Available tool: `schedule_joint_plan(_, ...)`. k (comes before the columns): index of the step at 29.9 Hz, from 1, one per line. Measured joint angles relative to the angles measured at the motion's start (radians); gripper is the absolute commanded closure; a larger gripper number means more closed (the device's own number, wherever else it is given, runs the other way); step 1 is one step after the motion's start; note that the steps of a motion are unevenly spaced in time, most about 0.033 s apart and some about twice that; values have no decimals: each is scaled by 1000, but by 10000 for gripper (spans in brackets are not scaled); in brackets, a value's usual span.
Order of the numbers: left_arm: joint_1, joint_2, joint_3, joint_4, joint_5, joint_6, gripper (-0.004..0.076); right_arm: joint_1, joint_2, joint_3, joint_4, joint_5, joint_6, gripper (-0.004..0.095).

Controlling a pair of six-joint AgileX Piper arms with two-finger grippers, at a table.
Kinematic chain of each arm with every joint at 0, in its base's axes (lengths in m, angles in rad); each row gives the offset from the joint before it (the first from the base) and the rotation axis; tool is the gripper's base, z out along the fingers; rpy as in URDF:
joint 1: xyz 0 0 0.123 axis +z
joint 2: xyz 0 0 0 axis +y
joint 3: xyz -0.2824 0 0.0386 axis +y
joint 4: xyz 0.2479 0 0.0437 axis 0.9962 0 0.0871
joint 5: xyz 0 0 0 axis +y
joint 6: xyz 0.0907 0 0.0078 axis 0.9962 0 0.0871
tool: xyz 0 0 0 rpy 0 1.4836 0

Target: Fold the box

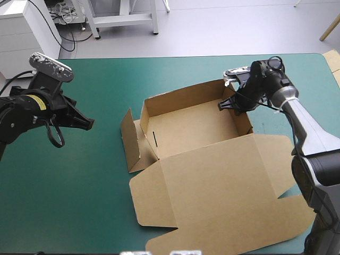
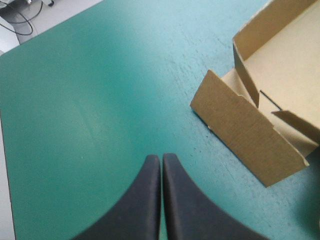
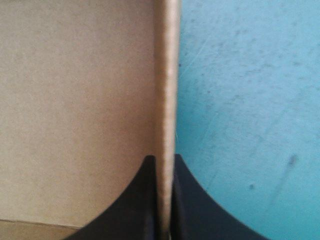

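**Figure: the right wall held, the left end not yet folded.** The brown box lies on the right half of the teal-green table. It is an open tray, with the lid spread flat toward the table's near edge.

- **Right gripper:** The right gripper stands at the tray's right wall, close to the tray's far right corner. In the right wrist view its black fingers straddle the top edge of that wall. They are all but closed, with the board pinched between them. The tray's inside lies to one side and bare table to the other.
- **Left gripper:** The left gripper hangs over bare table toward the left edge, well apart from the box. Its fingers are pressed together on nothing.
- **Side flap:** The side flap at the tray's left end stands splayed outward and is not tucked in.

The step in hand appears to be moving the box by its right wall. To do it well:

- The pinch should sit square across the edge.
- Any push or pull should be even, so that the wall keeps its shape rather than buckling.
- Force should be light, since nothing else pins the tray and it could slide too far across the cover.
- Too shallow a grip may let the board slip free, and too sharp a pull may spring the far corner open.
- The idle left gripper is well placed to take the splayed flap next, or to steady the left end.
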Motion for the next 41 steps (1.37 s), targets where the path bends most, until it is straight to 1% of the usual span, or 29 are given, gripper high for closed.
schedule_joint_plan(6, 0, 5, 56, 1, 0, 0, 731, -59, -138, 0, 6, 9, -48, 930)
schedule_joint_plan(15, 5, 39, 66, 1, 0, -9, 731, -160, -346, 0, 71, 26, -129, 929)
schedule_joint_plan(19, 53, 39, 66, -6, 0, -11, 712, -226, -413, 0, 103, 33, -168, 929)
schedule_joint_plan(22, 130, 43, 66, -29, 0, 4, 705, -274, -450, 0, 139, 35, -197, 930)
schedule_joint_plan(24, 214, 51, 66, -94, 0, 55, 705, -299, -468, 0, 161, 37, -207, 930)
schedule_joint_plan(28, 412, 79, 89, -341, -16, 185, 705, -314, -480, 0, 189, 38, -215, 930)
schedule_joint_plan(31, 559, 97, 142, -532, -37, 303, 706, -314, -480, 0, 209, 41, -215, 930)
schedule_joint_plan(35, 725, 120, 263, -740, -67, 451, 715, -315, -480, 0, 251, 41, -231, 930)
schedule_joint_plan(37, 772, 130, 341, -827, -119, 502, 722, -315, -480, 0, 283, 41, -243, 930)
schedule_joint_plan(41, 795, 150, 480, -962, -262, 561, 732, -315, -480, 0, 312, 41, -252, 930)
